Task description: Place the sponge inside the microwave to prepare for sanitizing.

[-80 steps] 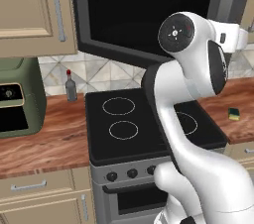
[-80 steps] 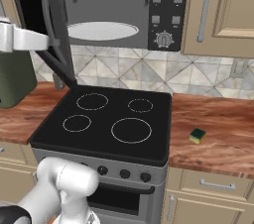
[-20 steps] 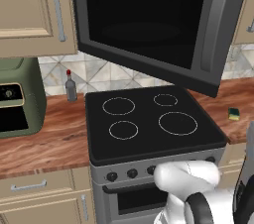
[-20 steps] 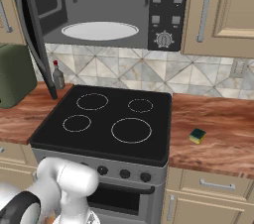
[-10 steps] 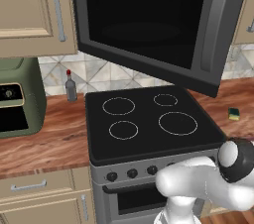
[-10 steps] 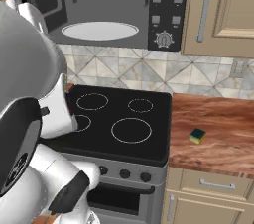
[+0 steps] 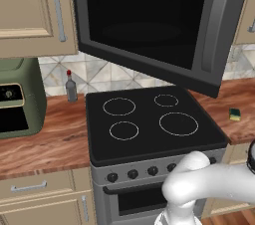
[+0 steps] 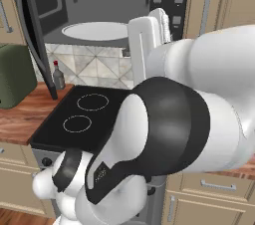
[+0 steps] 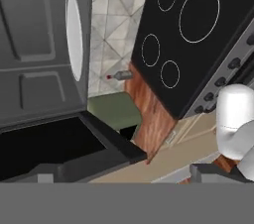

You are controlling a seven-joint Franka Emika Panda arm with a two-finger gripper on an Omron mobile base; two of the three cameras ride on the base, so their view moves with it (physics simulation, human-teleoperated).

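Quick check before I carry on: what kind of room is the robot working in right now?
A rendered home kitchen, by the look of it: a black stove set into a wood-look counter, an open microwave mounted above it, and beige cabinets around.

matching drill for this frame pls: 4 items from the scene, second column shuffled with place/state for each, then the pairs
Items
1. sponge
2. microwave
3. small bottle
4. olive-green appliance

Places or states
A. on the counter at the far left, its dial facing forward
B. door swung open, white turntable visible inside
C. on the wooden counter to the right of the stove
D. upright against the tiled backsplash, just left of the stove

Pairs: 1-C, 2-B, 3-D, 4-A
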